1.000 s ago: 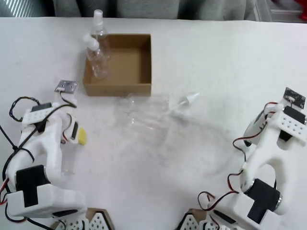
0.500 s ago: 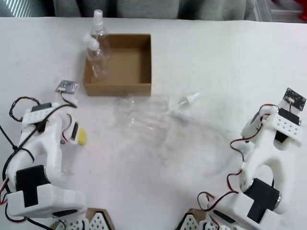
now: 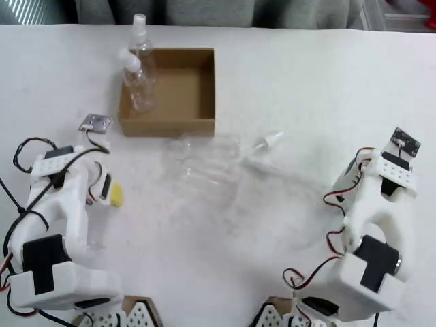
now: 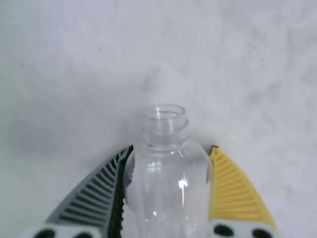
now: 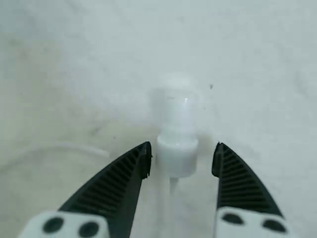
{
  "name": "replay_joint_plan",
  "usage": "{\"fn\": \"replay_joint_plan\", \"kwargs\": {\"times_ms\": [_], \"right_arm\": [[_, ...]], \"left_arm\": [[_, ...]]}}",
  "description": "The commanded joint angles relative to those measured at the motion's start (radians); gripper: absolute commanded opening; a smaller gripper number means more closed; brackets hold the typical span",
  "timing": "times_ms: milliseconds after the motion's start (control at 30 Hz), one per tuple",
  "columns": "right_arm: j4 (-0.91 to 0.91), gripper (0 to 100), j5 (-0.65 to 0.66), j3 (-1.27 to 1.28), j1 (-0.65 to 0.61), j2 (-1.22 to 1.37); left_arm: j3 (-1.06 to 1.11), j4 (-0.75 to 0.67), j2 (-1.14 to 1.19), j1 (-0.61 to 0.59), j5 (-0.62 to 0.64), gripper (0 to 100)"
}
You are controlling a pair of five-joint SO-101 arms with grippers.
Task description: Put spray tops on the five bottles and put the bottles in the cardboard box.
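Note:
In the left wrist view my left gripper (image 4: pixel 171 148) is shut on a clear bottle (image 4: pixel 166 168) with an open neck; the grey and yellow fingers press its shoulders. In the high view this gripper (image 3: pixel 112 194) sits at the table's left. My right gripper (image 5: pixel 182 148) stands open around a white spray top (image 5: pixel 177 141), with a gap on each side. The cardboard box (image 3: pixel 197 126) lies at the back left, and two capped bottles (image 3: pixel 138 75) stand at its left wall. Clear bottles (image 3: pixel 197 163) lie in front of the box, beside another spray top (image 3: pixel 268 142).
The left arm's small grey wrist camera board is left of the box. A thin clear tube (image 5: pixel 64 147) lies on the table near the right gripper. The white table (image 3: pixel 306 82) runs open between box and right arm (image 3: pixel 381 197).
The right arm has swung a little to the left and toward the back of the table, and its wrist has turned. The left arm and its bottle have stayed put.

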Motion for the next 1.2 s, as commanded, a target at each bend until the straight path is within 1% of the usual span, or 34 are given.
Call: {"fn": "replay_joint_plan", "kwargs": {"times_ms": [0, 367, 467, 567, 633, 700, 767, 900, 1000, 1100, 1167], "right_arm": [[-0.031, 18.4, -0.006, -0.028, -0.007, 0.033], [-0.041, 18.0, 0.005, -0.048, -0.007, 0.064], [-0.041, 11.5, 0.008, -0.048, -0.007, 0.061], [-0.038, 1.4, 0.081, -0.049, -0.008, 0.054], [-0.033, 2.8, 0.094, -0.049, -0.007, 0.054], [-0.016, 1.9, 0.101, -0.049, 0.007, 0.053], [0.022, 1.5, 0.103, -0.074, 0.013, 0.045], [0.179, 1.6, 0.104, -0.140, 0.016, -0.022], [0.275, 1.6, 0.104, -0.172, 0.008, -0.117], [0.332, 1.6, 0.101, -0.178, 0.005, -0.239], [0.363, 1.6, 0.100, -0.173, -0.019, -0.329]], "left_arm": [[-0.043, 0.009, -0.004, -0.005, -0.011, 4], [-0.043, 0.009, -0.004, -0.005, -0.011, 4], [-0.043, 0.009, -0.004, -0.005, -0.011, 4], [-0.043, 0.009, -0.004, -0.005, -0.011, 4], [-0.043, 0.009, -0.004, -0.005, -0.011, 4], [-0.043, 0.009, -0.004, -0.005, -0.011, 4], [-0.043, 0.009, -0.004, -0.005, -0.011, 4], [-0.043, 0.009, -0.004, -0.005, -0.011, 4], [-0.043, 0.009, -0.004, -0.005, -0.012, 4], [-0.043, 0.011, -0.004, -0.005, -0.012, 4], [-0.043, 0.011, -0.004, -0.005, -0.012, 4]]}}
